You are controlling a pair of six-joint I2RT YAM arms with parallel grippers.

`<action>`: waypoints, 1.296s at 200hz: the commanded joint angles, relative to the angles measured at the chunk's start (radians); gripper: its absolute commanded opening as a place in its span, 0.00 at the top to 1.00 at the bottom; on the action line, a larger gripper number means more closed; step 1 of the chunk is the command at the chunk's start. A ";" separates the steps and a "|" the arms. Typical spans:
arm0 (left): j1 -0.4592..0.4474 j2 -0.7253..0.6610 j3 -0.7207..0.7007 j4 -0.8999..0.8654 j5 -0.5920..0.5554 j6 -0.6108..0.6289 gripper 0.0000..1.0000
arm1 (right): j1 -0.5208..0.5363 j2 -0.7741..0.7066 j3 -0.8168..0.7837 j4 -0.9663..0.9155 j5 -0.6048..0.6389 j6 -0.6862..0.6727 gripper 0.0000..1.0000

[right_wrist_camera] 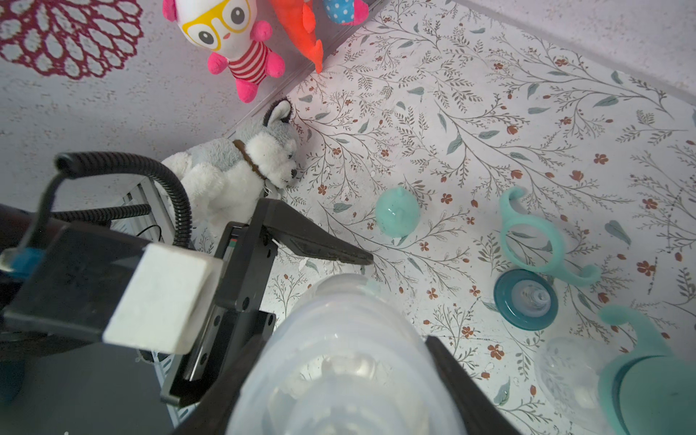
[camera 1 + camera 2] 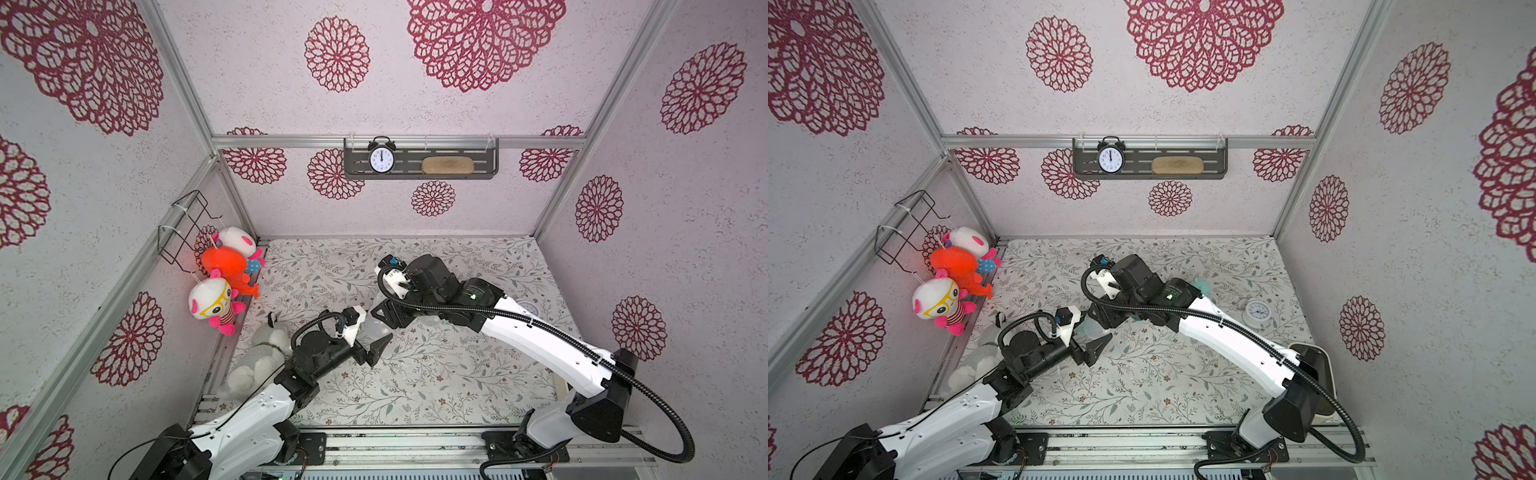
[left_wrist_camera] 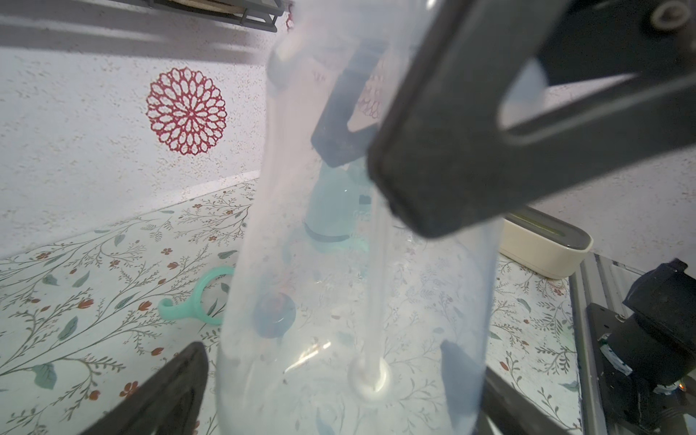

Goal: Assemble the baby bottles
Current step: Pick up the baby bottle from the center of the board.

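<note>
Over the floral surface [image 2: 436,374], both top views show the left pincer [image 2: 371,336] spread either side of a clear bottle [image 2: 375,328] that the right pincer [image 2: 385,316] pinches. From the left wrist, the hazy, translucent bottle fills the frame, with a mint handled ring [image 3: 203,297] lying beyond it. The right wrist view adds a mint cap [image 1: 397,216] and a teal collar [image 1: 525,299], both loose on the surface.

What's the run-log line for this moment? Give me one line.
right tool: holds bottle | left tool: open, around bottle | loose on table: cap, ring, collar
</note>
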 commanded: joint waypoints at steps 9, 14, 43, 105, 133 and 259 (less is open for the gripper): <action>-0.012 -0.018 0.017 0.029 0.015 0.005 0.02 | 0.006 -0.012 0.020 0.033 -0.017 0.015 0.43; -0.012 -0.018 0.018 0.028 0.016 0.004 0.02 | 0.006 -0.011 0.020 0.034 -0.018 0.016 0.43; -0.012 -0.013 0.018 0.029 0.017 0.004 0.02 | 0.006 -0.006 0.024 0.037 -0.026 0.015 0.43; -0.012 -0.005 0.021 0.042 0.011 -0.001 0.02 | 0.007 0.014 0.043 0.024 -0.038 0.012 0.43; -0.012 -0.002 0.023 0.042 0.004 -0.001 0.02 | 0.007 0.014 0.044 0.027 -0.041 0.012 0.43; -0.012 -0.010 0.011 0.047 0.008 -0.018 0.68 | 0.007 0.020 0.056 0.052 -0.053 -0.016 0.35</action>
